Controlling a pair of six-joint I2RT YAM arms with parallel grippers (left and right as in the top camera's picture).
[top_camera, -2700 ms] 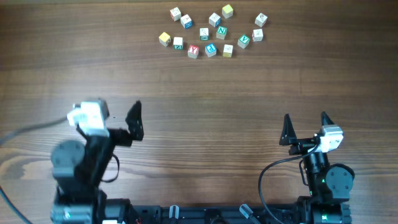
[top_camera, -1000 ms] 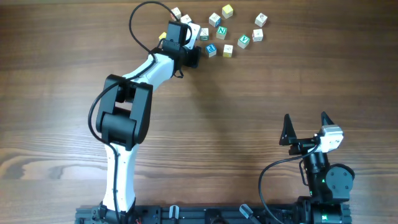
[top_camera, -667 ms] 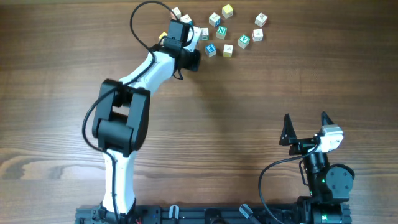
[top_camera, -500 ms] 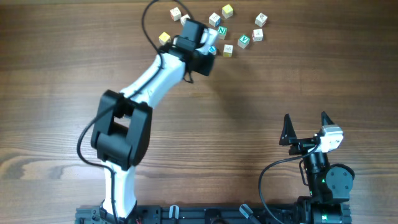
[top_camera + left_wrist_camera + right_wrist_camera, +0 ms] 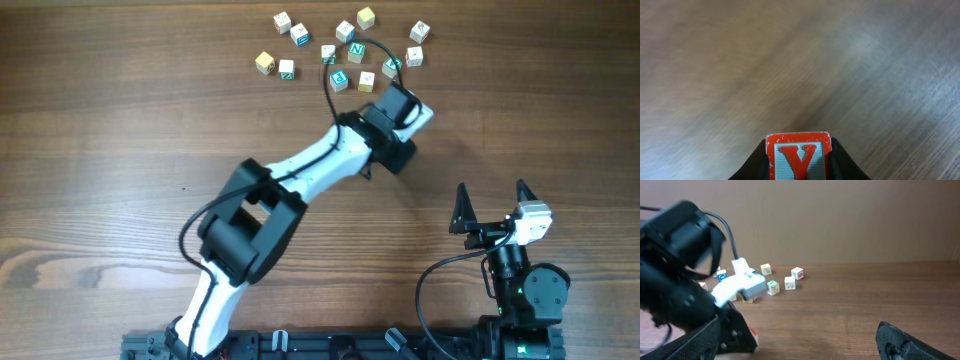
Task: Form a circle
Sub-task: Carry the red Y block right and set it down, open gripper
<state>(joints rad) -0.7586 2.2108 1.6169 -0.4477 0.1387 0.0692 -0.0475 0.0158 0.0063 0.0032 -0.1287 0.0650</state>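
Observation:
My left gripper point(image 5: 392, 153) is shut on a small wooden cube with a red Y point(image 5: 798, 154), one black finger point(image 5: 758, 163) on each side of it. It is over bare wood just below the right end of the cube scatter. In the right wrist view the left gripper point(image 5: 740, 336) shows low at the left. Several pale letter cubes point(image 5: 357, 50) lie loosely scattered at the far edge. No circle of cubes shows among them. My right gripper point(image 5: 492, 203) is open and holds nothing, near the front right of the table.
Single cubes lie at the scatter's left end point(image 5: 264, 62) and right end point(image 5: 419, 32). The left arm point(image 5: 300, 185) stretches diagonally across the table's middle. The wooden table point(image 5: 120, 150) is bare on the left and at the front.
The left arm has swung right from the left part of the scatter to below its right end, carrying the red Y cube. The right arm has not moved.

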